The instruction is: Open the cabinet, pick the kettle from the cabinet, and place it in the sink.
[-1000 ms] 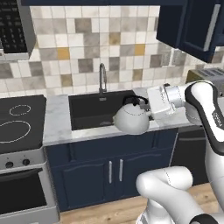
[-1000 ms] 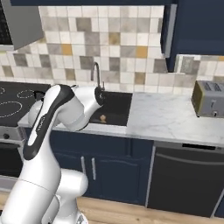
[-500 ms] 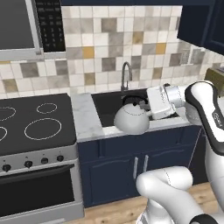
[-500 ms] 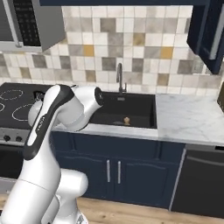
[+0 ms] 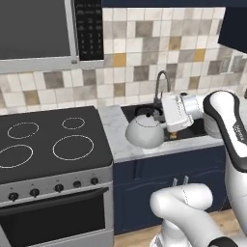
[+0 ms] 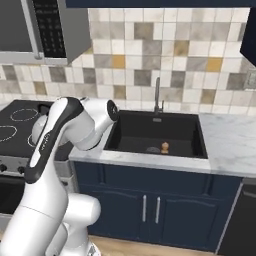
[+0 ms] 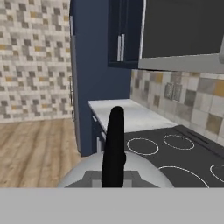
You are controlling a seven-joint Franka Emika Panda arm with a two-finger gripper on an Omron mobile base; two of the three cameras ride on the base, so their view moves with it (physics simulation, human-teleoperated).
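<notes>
The kettle (image 5: 144, 135), a squat silver dome with a thin black arched handle, hangs by the left rim of the black sink (image 5: 198, 129). My gripper (image 5: 163, 126) reaches in from the right and is shut on the kettle's handle. In the hand view the black handle (image 7: 113, 148) rises straight up over the kettle's dome (image 7: 87, 171). The sink (image 6: 131, 131) has a dark gooseneck faucet (image 6: 157, 95) behind it and a round drain (image 6: 152, 149). A corner of the navy cabinet (image 5: 235, 26) shows at the upper right.
A black stovetop (image 5: 48, 140) with white rings lies left of the sink, a microwave (image 5: 43, 29) above it. A small yellow object (image 6: 164, 146) sits in the basin near the drain. Marble counter (image 6: 230, 145) runs on to the right.
The whole picture has slid right, so the base has driven left: stove and microwave fill more of the view. The kettle stays in my grip, same place beside the hand.
</notes>
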